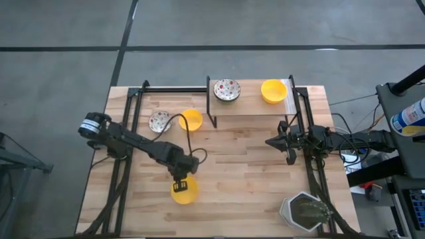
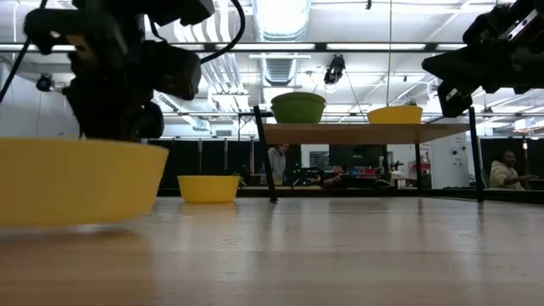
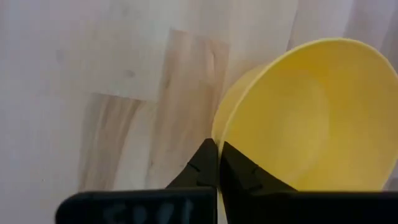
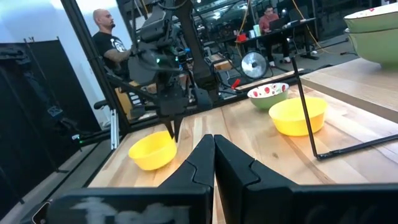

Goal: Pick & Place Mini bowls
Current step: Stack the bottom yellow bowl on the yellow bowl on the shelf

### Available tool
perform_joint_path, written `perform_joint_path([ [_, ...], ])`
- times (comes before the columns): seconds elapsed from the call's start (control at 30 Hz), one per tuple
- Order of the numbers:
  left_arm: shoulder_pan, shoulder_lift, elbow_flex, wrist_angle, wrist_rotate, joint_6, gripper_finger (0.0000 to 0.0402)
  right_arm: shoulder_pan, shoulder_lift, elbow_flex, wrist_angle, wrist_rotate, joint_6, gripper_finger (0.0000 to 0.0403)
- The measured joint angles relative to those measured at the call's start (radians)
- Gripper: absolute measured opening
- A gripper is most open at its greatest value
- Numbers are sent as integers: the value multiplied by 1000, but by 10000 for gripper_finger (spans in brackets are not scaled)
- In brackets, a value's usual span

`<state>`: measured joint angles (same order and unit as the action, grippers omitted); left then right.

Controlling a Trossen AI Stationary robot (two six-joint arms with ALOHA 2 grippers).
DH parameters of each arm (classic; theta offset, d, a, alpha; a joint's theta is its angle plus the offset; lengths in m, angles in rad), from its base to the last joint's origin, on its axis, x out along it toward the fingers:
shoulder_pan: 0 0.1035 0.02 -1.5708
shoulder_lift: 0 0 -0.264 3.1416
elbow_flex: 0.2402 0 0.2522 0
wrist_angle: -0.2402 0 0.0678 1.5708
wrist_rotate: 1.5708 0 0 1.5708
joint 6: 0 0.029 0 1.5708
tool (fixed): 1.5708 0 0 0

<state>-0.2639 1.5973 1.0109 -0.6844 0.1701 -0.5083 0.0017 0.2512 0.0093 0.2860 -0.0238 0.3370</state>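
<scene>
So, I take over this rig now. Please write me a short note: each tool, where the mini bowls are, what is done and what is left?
Left tool: shut on the rim of a yellow bowl at the near middle of the table.
Right tool: shut, empty, waiting above the table's right side.
On the raised shelf: two stacked speckled bowls and one yellow bowl.
On the table left of the shelf: a speckled bowl and a yellow bowl, side by side.
Grey plant pot at the near right corner.
Done: three bowls on the shelf. Left: probably the held bowl, then the two on the table.
</scene>
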Motion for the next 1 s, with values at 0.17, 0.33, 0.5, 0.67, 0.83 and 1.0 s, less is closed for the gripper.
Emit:
perform_joint_path([
  [0.17,56,-54,24,-12,29,-9,1,0,0,0,0,0,0,8],
  [0.33,135,-94,85,-15,57,-30,1,0,0,0,0,0,0,8],
  [0.5,215,-98,189,-109,66,-12,1,0,0,0,0,0,0,8],
  [0.67,294,-98,311,-168,65,-13,0,0,0,0,0,0,0,8],
  [0.83,379,-98,424,-222,65,-15,0,0,0,0,0,0,0,8],
  [1.0,465,-98,505,-272,64,-27,0,0,0,0,0,0,0,8],
])
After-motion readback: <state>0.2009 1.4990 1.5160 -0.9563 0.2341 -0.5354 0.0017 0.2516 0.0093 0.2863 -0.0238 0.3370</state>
